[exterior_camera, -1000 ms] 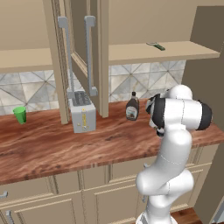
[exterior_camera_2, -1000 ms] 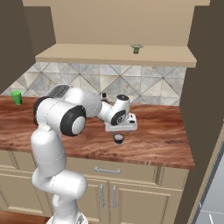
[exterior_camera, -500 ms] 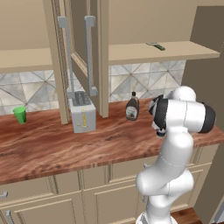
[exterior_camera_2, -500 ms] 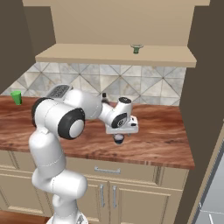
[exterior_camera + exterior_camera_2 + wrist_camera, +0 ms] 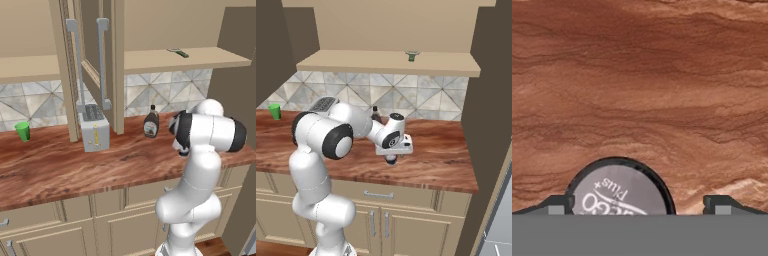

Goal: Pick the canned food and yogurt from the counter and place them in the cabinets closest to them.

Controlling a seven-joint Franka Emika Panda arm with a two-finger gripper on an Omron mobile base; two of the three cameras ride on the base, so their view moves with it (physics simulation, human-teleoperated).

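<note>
The yogurt shows from above in the hand view as a round grey lid with white lettering and a dark rim, standing on the brown wooden counter. My gripper is open and points straight down over it. The cup sits between the finger tips, nearer the left one, and the right finger tip is apart from it. In the right base view the gripper hangs low over the counter's right part. The open tan wall cabinet with grey bar handles is above the toaster. The canned food is out of view.
A toaster and a brown syrup bottle stand at the back of the counter, and a green cup is far left. An open shelf above holds a small item. A dark side wall bounds the counter's right end.
The hand has sunk a little toward the counter and drawn slightly nearer the base. The cabinet door, toaster, bottle and cup stay where they were.
</note>
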